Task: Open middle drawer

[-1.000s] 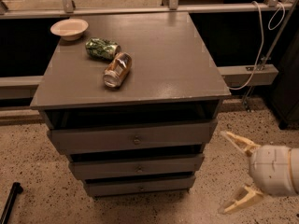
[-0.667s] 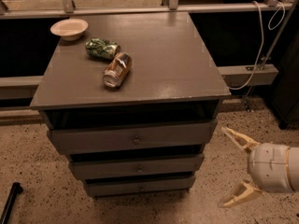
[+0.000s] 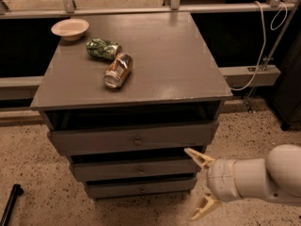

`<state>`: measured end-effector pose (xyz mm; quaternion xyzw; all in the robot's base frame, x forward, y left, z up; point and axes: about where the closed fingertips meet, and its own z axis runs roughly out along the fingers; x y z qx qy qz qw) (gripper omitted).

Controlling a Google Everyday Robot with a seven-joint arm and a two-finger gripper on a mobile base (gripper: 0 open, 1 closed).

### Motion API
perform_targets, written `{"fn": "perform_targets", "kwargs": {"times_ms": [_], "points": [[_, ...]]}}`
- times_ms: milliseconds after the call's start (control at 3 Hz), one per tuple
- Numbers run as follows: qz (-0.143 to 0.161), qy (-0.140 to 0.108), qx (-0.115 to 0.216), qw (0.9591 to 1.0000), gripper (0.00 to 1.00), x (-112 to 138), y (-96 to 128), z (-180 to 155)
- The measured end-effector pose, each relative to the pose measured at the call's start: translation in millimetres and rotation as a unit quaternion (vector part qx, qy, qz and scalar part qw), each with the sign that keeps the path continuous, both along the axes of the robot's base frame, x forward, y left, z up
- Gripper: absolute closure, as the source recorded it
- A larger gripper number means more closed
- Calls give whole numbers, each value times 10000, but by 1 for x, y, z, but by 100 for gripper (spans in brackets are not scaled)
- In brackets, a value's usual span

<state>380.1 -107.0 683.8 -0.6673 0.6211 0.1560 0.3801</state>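
Nearest us, at the lower right, our gripper (image 3: 200, 185) hangs with its jaws spread wide, holding nothing. Its upper finger (image 3: 197, 157) is by the right end of the middle drawer (image 3: 117, 170), second of three in the grey cabinet (image 3: 178, 60). On top lie a copper can (image 3: 118, 70), a green can (image 3: 103, 48) and, farthest, a bowl (image 3: 70, 28).

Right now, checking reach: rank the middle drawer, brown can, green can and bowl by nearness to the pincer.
Pincer, open, lower right.
1. middle drawer, just left.
2. brown can, on top.
3. green can, farther back.
4. bowl, back-left corner.
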Motion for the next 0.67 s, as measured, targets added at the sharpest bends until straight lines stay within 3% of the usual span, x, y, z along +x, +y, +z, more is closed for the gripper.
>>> {"fn": "perform_targets", "kwargs": {"times_ms": [333, 667], "points": [[227, -91, 71, 9997, 0, -2, 14, -84], [143, -76, 120, 9998, 0, 2, 15, -101]]}}
